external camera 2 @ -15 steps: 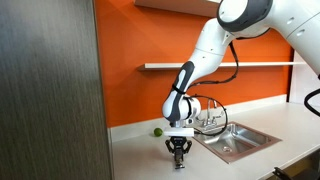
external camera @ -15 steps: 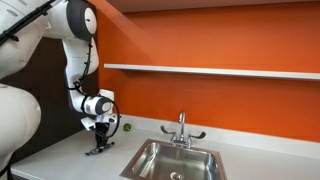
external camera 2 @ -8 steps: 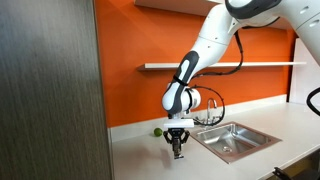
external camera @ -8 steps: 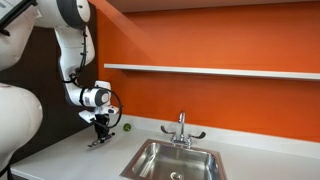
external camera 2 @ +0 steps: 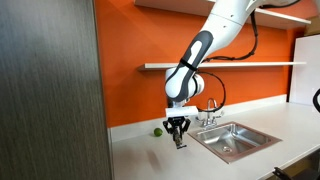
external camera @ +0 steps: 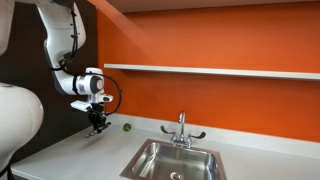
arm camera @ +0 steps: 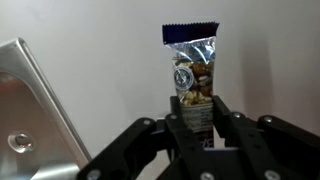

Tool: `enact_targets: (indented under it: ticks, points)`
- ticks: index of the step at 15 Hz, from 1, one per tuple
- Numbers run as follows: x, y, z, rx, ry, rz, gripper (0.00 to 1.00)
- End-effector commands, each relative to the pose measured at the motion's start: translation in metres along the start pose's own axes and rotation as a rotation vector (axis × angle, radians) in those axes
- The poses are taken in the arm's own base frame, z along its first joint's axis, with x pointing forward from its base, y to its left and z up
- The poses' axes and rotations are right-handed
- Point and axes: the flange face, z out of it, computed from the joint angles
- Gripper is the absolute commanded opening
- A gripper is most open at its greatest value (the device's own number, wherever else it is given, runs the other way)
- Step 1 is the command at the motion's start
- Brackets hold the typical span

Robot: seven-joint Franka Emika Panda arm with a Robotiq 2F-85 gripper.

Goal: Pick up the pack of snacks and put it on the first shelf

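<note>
Exterior views both show the orange wall [external camera: 230, 35] filling the back of the room, with a tall dark wood-grain panel [external camera 2: 50, 90] beside it. Below runs the pale worktop [external camera: 65, 160], and the white robot arm [external camera: 60, 40] bends down over it. The first shelf [external camera: 210, 70], a long thin white board, is fixed along the wall well above the worktop, and I can see nothing on the stretch that shows. A steel sink [external camera: 180, 160] is sunk into the worktop with a faucet [external camera: 181, 128] at its back edge.

The tool [external camera: 96, 124] hangs in the air above the worktop, off to the side of the sink and well below the shelf, pointing downward. In the wrist view its fingers [arm camera: 180, 118] are closed tight on the lower end of the pack of snacks [arm camera: 192, 75]. The pack sticks straight out past the fingertips: a shiny wrapper with a dark sealed strip at the far end, a round mark in the middle, and what look like nuts inside. It is clear of the worktop, and a corner of the sink shows at that view's edge.

A small green ball [external camera: 126, 126] sits on the worktop by the wall, near the tool but apart from it.
</note>
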Motion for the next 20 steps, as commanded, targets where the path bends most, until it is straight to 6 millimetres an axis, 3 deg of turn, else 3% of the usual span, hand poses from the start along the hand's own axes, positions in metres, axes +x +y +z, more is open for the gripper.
enact_targets:
  ticks: [1,7,12,16,20]
  points:
    - [-0.023,0.003,-0.052,-0.065,0.065,-0.050,0.09]
    - [-0.044,-0.007,-0.130,-0.143,0.209,-0.107,0.09]
    - [-0.058,-0.014,-0.183,-0.161,0.323,-0.124,0.09]
    - [-0.057,-0.005,-0.217,-0.169,0.407,-0.120,0.09]
    - [-0.048,0.018,-0.241,-0.192,0.455,-0.111,0.09]
